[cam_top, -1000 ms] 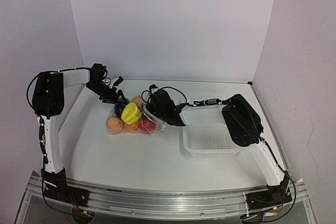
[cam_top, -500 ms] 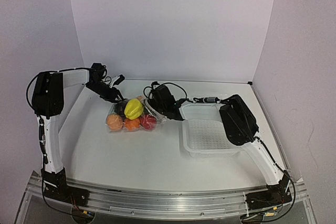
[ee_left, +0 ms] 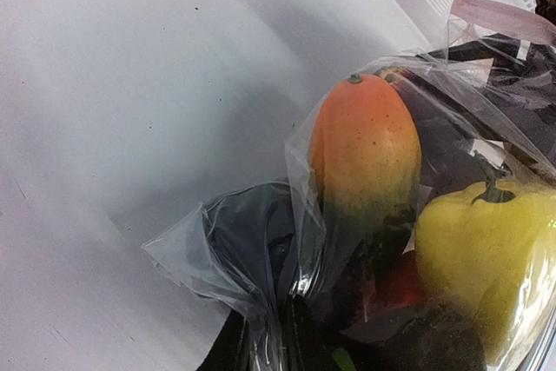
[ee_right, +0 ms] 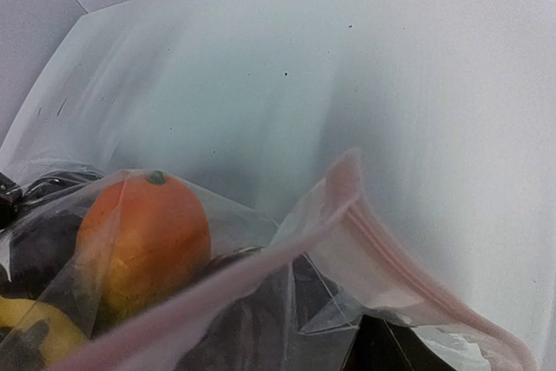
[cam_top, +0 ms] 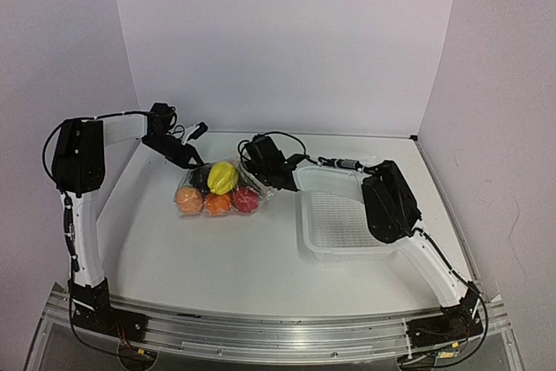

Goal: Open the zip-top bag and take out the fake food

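Bag (cam_top: 228,195) lies on the surface (cam_top: 208,254), just left of the basket (cam_top: 343,225) and close to its far-left corner; whether it touches the rim is unclear. It is open at the zip with the food (cam_top: 217,190) packed inside.

From above, on the side away from the basket: orange fruit (cam_top: 188,200). Then a smaller orange piece (cam_top: 217,204) and a red piece (cam_top: 246,199) nearest the basket. Yellow pepper (cam_top: 222,177) sits on top, dark purple piece (cam_top: 201,178) behind it.

Left end effector (cam_top: 195,162) is at the bag's back corner, on the side far from the basket. In the left wrist view, left end effector (ee_left: 265,349) is clamped on a gathered twist of bag film (ee_left: 252,258). The orange fruit (ee_left: 365,154) and the pepper (ee_left: 486,254) press against the film right above the grip.

Right end effector (cam_top: 271,182) is at the bag's edge nearest the basket, between bag and basket's far-left corner. In the right wrist view, the pink zip strip (ee_right: 382,254) rises lifted off the surface. Film bunches down into a dark finger (ee_right: 373,349) at the frame bottom, but the end effector is open at the bag's zip edge, fingers mostly cropped. Orange fruit (ee_right: 143,241) shows through the film to the left.

Bag spans between the two end effectors, bottom resting on the surface.
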